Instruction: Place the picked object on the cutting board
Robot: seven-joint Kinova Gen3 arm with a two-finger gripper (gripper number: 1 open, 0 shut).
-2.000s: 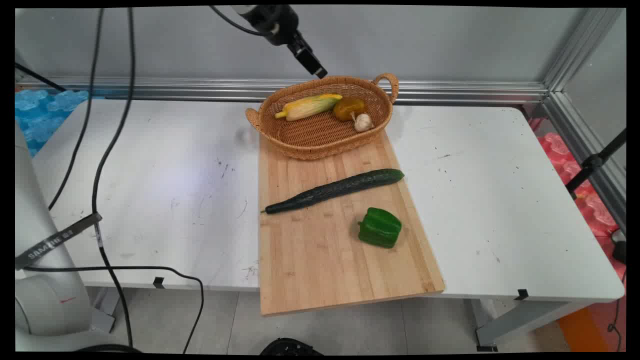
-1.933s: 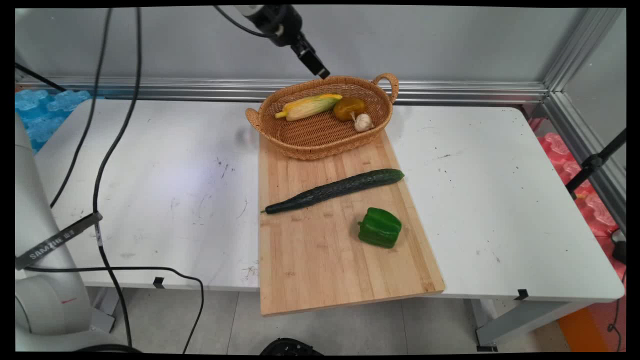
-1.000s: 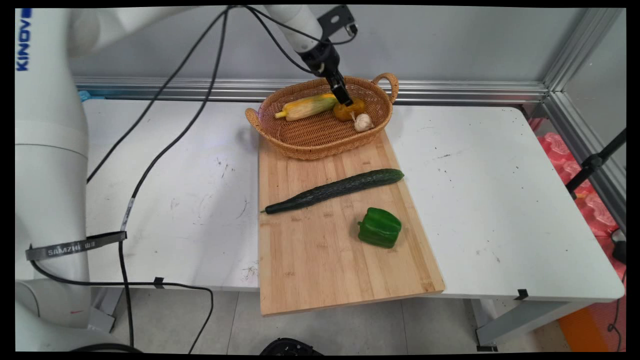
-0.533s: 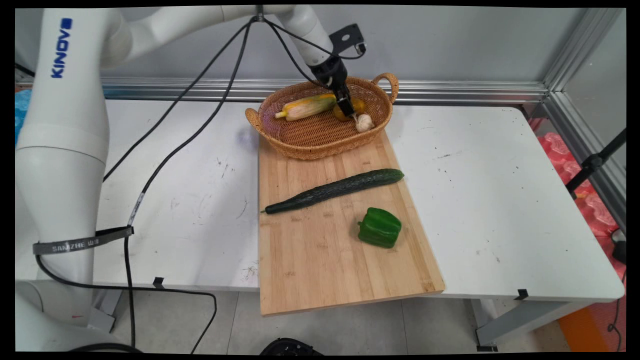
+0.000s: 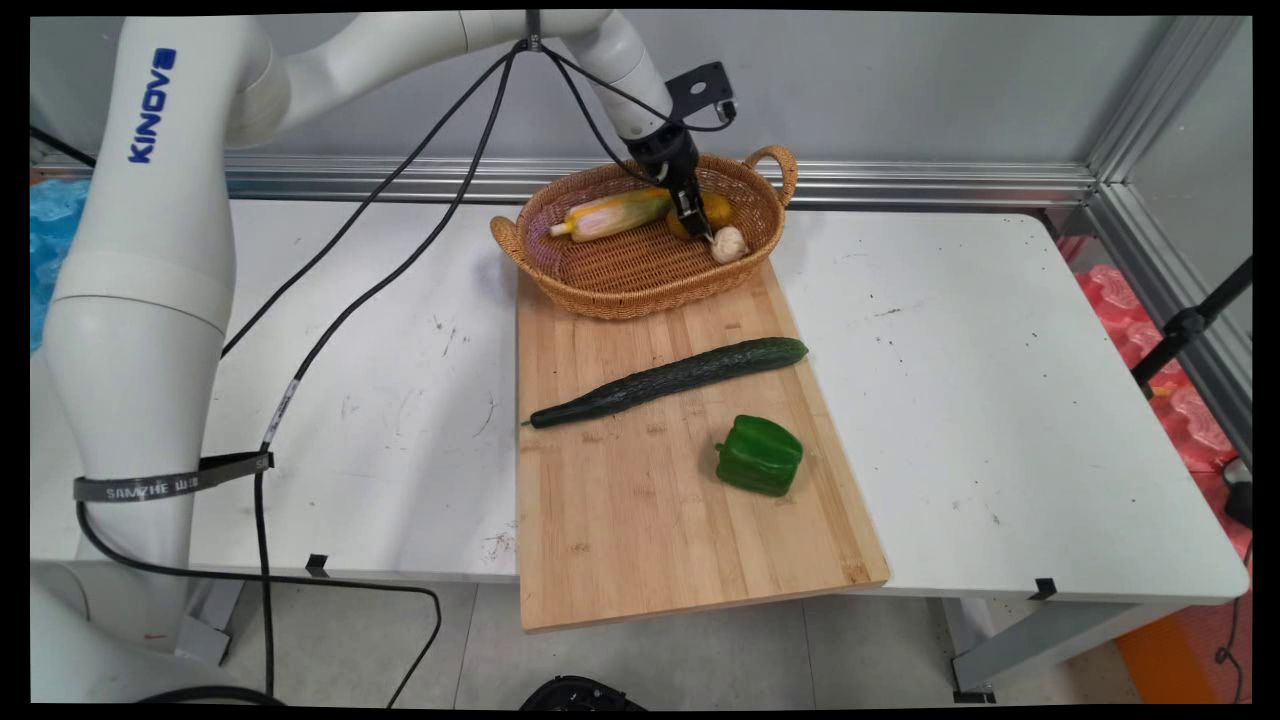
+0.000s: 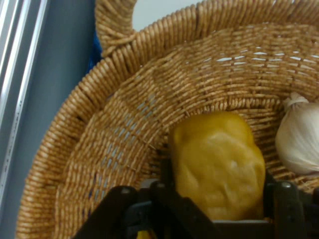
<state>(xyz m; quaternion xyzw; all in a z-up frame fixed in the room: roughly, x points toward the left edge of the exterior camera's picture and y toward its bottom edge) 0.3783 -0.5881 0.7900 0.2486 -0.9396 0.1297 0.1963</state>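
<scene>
My black gripper has reached down into the wicker basket at the far end of the cutting board. In the hand view the gripper is open, with one finger on each side of a yellow pepper on the basket floor. The fingers stand close against the pepper's sides. In the main view the pepper is partly hidden behind the hand. A garlic bulb lies just beside the pepper, and a corn cob lies to its left.
A long dark cucumber lies slantwise across the middle of the board. A green pepper sits nearer the front right of the board. Black cables hang from the arm over the table's left half.
The gripper came down from above the basket's far rim into the basket and now straddles the yellow pepper. Nothing on the board has moved.
</scene>
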